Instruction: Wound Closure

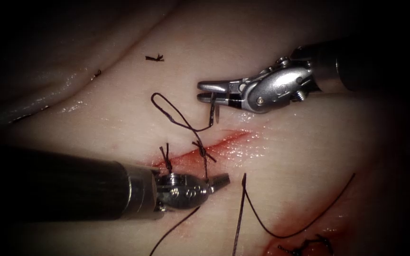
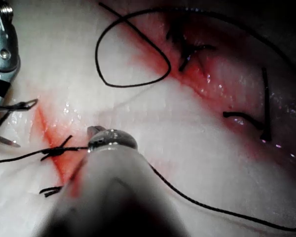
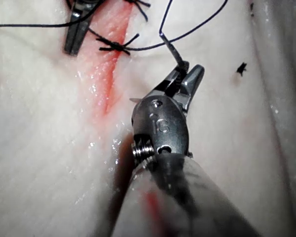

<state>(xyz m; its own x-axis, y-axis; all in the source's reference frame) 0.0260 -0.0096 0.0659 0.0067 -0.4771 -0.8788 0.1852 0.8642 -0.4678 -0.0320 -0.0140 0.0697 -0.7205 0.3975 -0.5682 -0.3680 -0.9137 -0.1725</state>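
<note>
The cut (image 1: 224,141) runs slanted across the tissue (image 1: 309,142), wet with red fluid. Two knotted stitches (image 1: 204,154) cross it. My right tool (image 1: 210,91) hovers above the cut's right end, shut on the needle (image 1: 212,111), gripped about mid-curve. The needle hangs clear of the tissue, seen edge-on; its dark tail (image 3: 171,49) carries the thread. That thread (image 1: 169,111) loops left and runs down to the stitch. My left tool (image 1: 220,180) lies below the cut, shut on the thread (image 1: 206,168) coming from the same knot (image 2: 52,150). The right tool's jaws (image 3: 185,74) pinch the needle.
A long loose thread (image 1: 285,232) curves over the tissue at the lower right, near another knotted stitch (image 1: 304,246) in red fluid. Short cut ends of thread (image 1: 154,58) lie on the tissue above. A dark fold edges the tissue at the upper left.
</note>
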